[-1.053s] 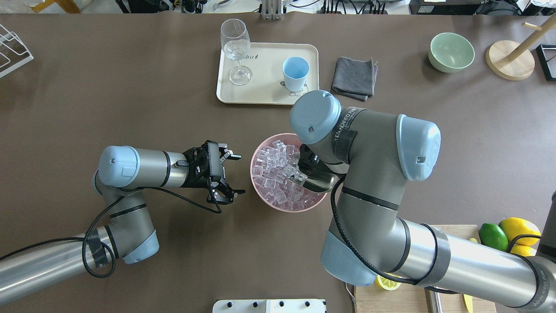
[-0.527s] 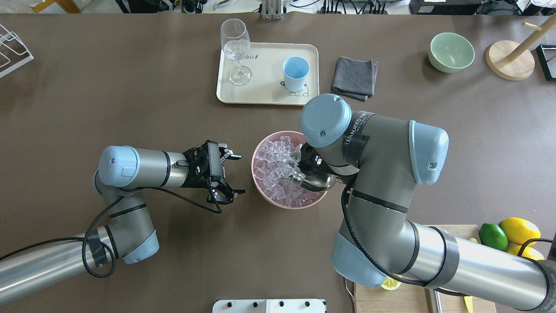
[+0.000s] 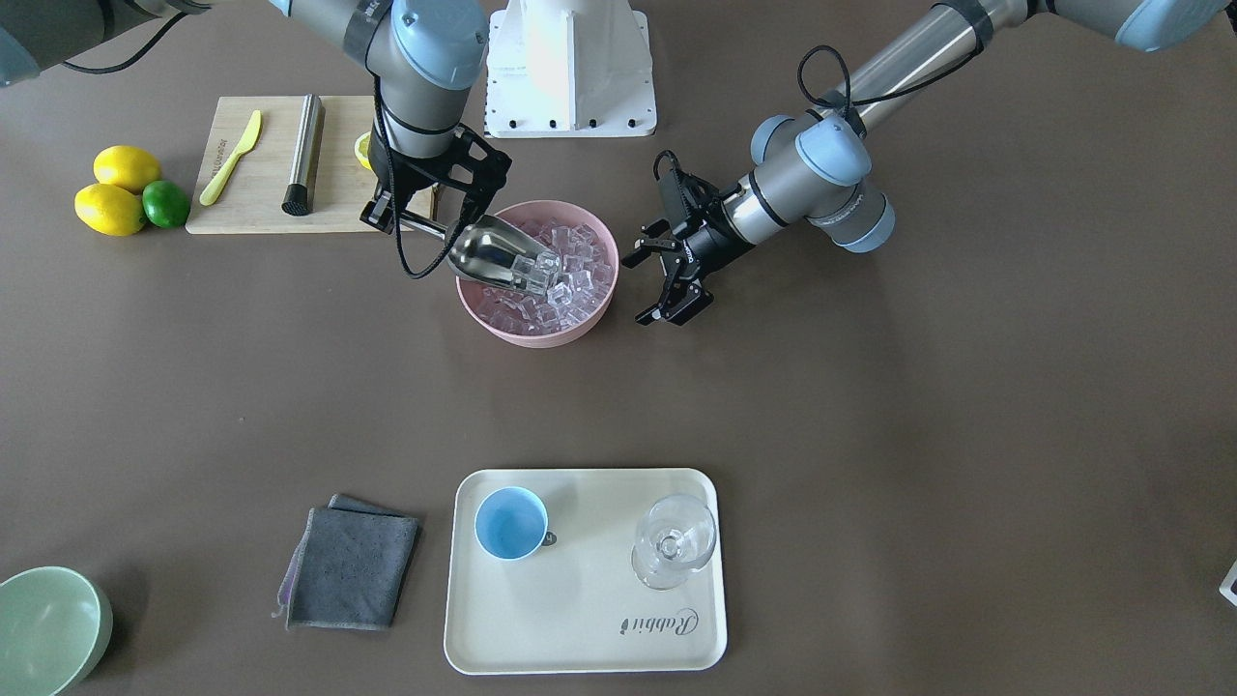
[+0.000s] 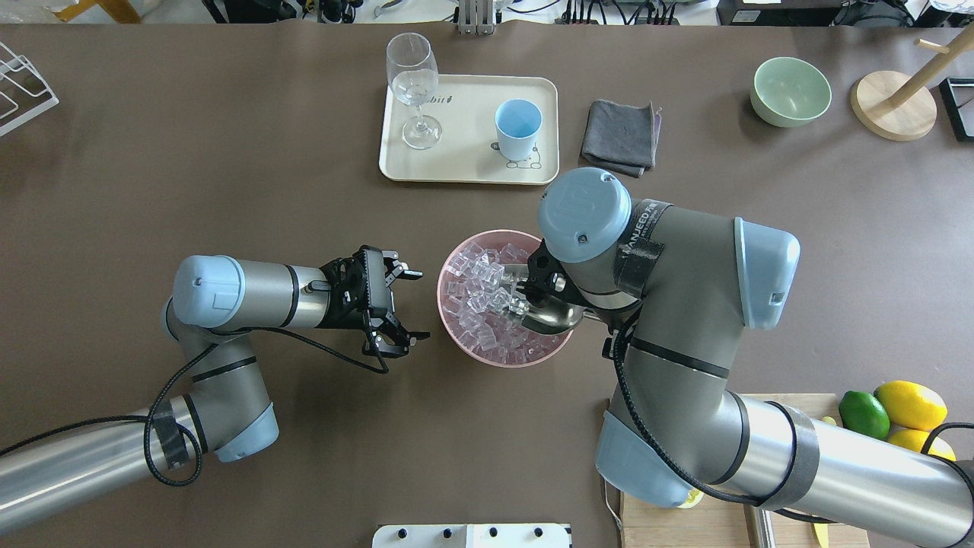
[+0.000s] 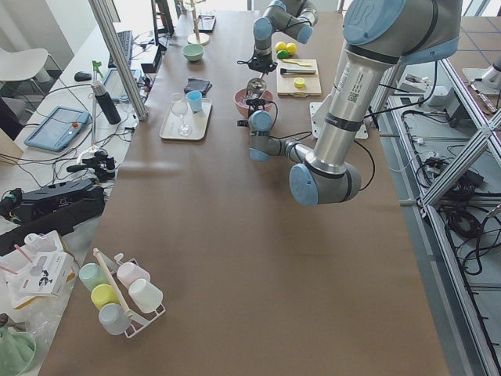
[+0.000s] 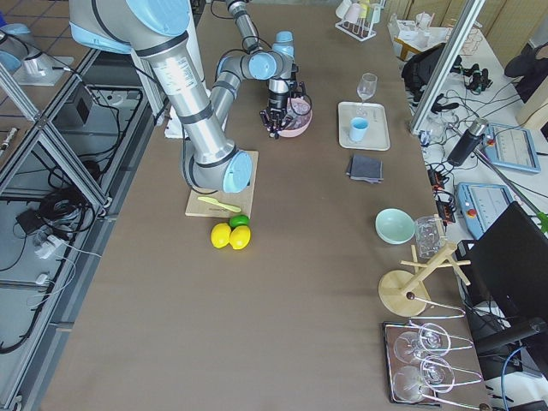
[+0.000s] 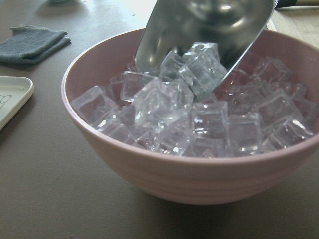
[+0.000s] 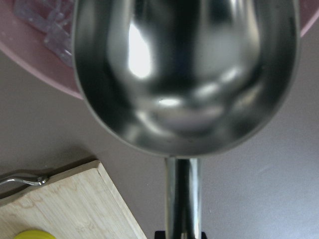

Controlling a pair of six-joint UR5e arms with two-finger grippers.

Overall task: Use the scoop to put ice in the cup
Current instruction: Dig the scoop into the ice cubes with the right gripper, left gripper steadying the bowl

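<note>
— Brown table [image 3: 870,435], both arms over it. Entry: the right gripper [image 3: 414,223] is clamped on the handle of the scoop [image 3: 488,253]. The scoop's mouth is down in the ice [image 3: 580,266], inside the pink bowl [image 3: 527,335].

— And the other arm?

— The left gripper [image 4: 415,304] has its fingers spread wide and holds nothing. It sits just beside the bowl, not touching it.

— Step in hand?

— Judged: loading. The scoop is tilted mouth-down into the heap with a few cubes at its lip. The cup [image 4: 518,129] shows a bare blue inside, no ice yet. It stands on the cream tray [image 4: 456,164] near a stemmed glass [image 4: 413,84], well apart from the bowl.

— What does the next move call for?

— Level the scoop so the cubes settle back in the trough, then lift it clear of the rim. Carry it across to the tray and tip it over the cup. The cup's mouth looks small against the scoop's, so pour slowly and centred. The glass shares the tray and needs minding.

— View differences?

— The left wrist camera gives the only close look: ice crowded at the scoop's lip, heap up to the bowl's rim. In the overhead view the right wrist hides most of the scoop and the fingers gripping it. The front view shows that grip plainly. The right wrist camera shows only polished steel and handle of the scoop itself, so I cannot tell from it how many cubes are aboard.
</note>
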